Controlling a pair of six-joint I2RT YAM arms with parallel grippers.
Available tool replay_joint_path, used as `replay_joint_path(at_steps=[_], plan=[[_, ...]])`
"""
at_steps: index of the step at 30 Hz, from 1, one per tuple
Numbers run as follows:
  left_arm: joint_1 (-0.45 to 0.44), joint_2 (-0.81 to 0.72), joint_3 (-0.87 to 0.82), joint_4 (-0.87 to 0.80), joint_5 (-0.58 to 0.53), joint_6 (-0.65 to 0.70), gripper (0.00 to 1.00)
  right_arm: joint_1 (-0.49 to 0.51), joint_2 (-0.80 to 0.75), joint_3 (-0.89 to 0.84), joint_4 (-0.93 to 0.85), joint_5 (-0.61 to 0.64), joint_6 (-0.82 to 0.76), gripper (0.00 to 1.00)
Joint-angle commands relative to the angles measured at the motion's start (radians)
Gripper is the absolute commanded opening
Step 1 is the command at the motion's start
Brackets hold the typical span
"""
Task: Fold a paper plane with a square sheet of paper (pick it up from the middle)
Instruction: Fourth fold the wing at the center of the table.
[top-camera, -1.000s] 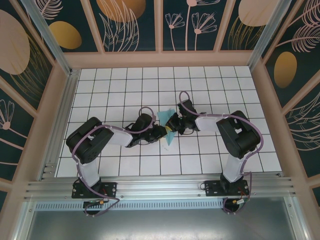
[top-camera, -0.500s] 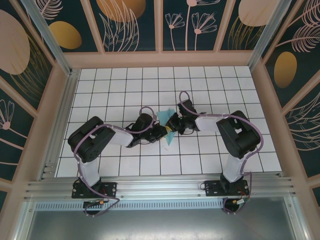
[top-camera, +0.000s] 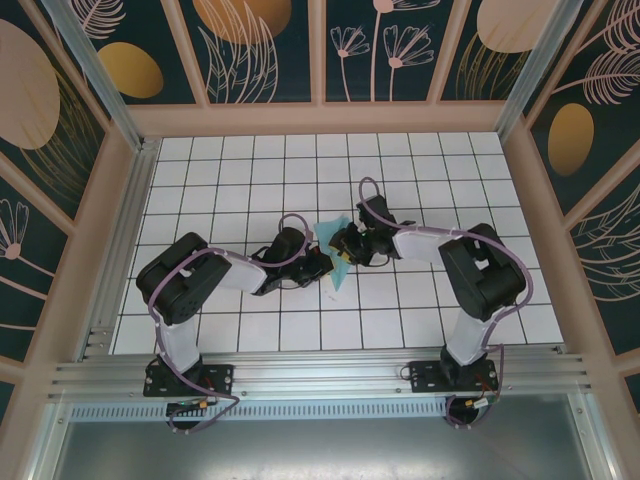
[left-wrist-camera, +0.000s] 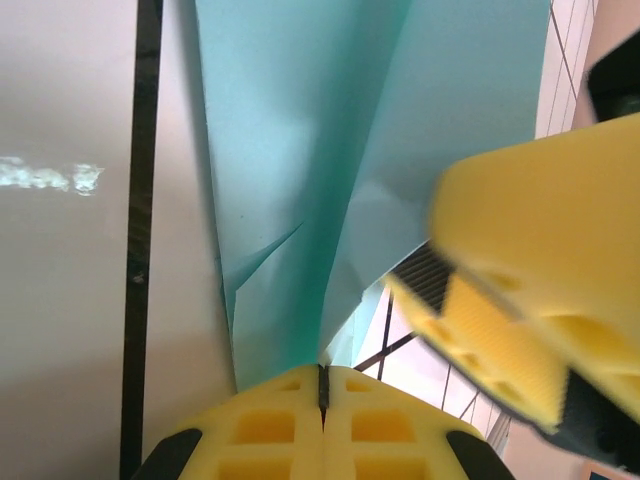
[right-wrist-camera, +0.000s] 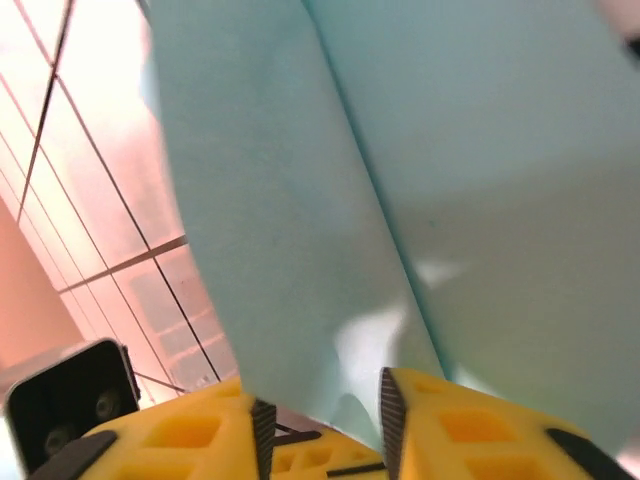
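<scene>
**Right jaws let go as left jaws clamp the fold**

Since a second ago the right gripper (right-wrist-camera: 322, 410) has parted its jaws, while the left gripper (left-wrist-camera: 322, 372) has closed fully.

The sheet of paper (left-wrist-camera: 300, 150) is already creased into long panels and hangs just above the middle of the table (top-camera: 200, 190). It looks feather-light, limp and easily crumpled, so any tug between the two grips would probably tear it or spoil a crease. The stiffest hold is likely along the folded centre ridge, not on a loose flap.

The left gripper, reaching in from the table's left half, is pinched tight on the sheet's narrow end. The right gripper, coming from the table's right half, stands slightly open, with the sheet's edge lying loose between its pads (right-wrist-camera: 385, 405).
</scene>
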Motion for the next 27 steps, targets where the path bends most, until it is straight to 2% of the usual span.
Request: replay_joint_path(at_steps=[1, 5, 10, 14, 27], plan=[[0.006, 0.005, -0.003, -0.021, -0.006, 0.026, 0.00, -0.044, -0.087, 0.020, -0.062, 0.043, -0.168, 0.40], [0.008, -0.003, 0.002, -0.030, -0.008, 0.034, 0.00, -0.062, -0.114, -0.003, -0.076, 0.072, -0.325, 0.39], [0.014, -0.014, 0.003, -0.045, -0.010, 0.044, 0.00, -0.063, -0.051, 0.023, -0.096, 0.008, -0.460, 0.32], [0.017, -0.022, 0.008, -0.057, -0.011, 0.052, 0.00, -0.064, 0.006, 0.053, -0.125, -0.013, -0.483, 0.29], [0.032, -0.043, 0.033, -0.139, -0.018, 0.110, 0.00, -0.063, 0.061, 0.066, -0.148, -0.007, -0.491, 0.36]])
